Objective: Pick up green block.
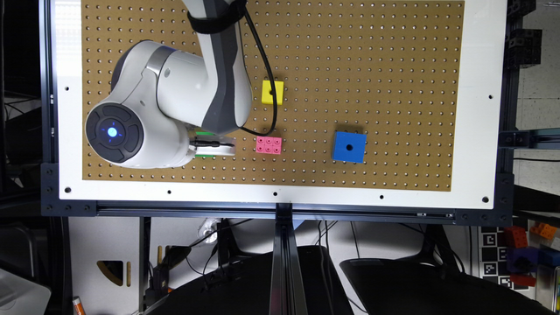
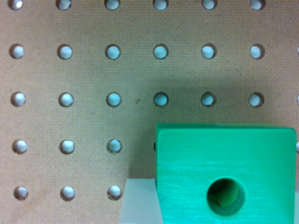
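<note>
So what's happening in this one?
A single robot arm is working over a brown pegboard and has its gripper down at the green block, of which green slivers peek out under the wrist in the exterior view. The wrist view shows the block close up, with a pale finger beside it. Whether the grip has closed is unclear. A yellow block, pink brick and blue block lie apart on the board.

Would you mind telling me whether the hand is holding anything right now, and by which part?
It cannot be told. The green block sits close under the hand, but whether the fingers touching it on both sides grip it is unclear.
</note>
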### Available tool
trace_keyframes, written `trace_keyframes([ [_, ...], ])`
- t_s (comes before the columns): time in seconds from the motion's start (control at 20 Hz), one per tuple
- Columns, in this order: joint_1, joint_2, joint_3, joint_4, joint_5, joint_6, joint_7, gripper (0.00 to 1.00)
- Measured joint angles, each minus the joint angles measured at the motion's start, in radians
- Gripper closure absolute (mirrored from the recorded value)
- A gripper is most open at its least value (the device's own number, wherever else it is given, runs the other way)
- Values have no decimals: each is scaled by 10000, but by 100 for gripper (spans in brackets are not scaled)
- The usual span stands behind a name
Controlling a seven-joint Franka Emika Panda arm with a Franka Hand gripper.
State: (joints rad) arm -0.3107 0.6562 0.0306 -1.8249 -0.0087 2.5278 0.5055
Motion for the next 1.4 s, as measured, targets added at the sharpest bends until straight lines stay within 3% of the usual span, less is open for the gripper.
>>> trace_keyframes([
  [0.7,-4,-70,0,-4,0,-77,0,100],
  [0.9,-5,-657,0,-3,0,-751,0,100],
  [1.4,-5,-1512,0,-1,0,-1635,0,100],
])
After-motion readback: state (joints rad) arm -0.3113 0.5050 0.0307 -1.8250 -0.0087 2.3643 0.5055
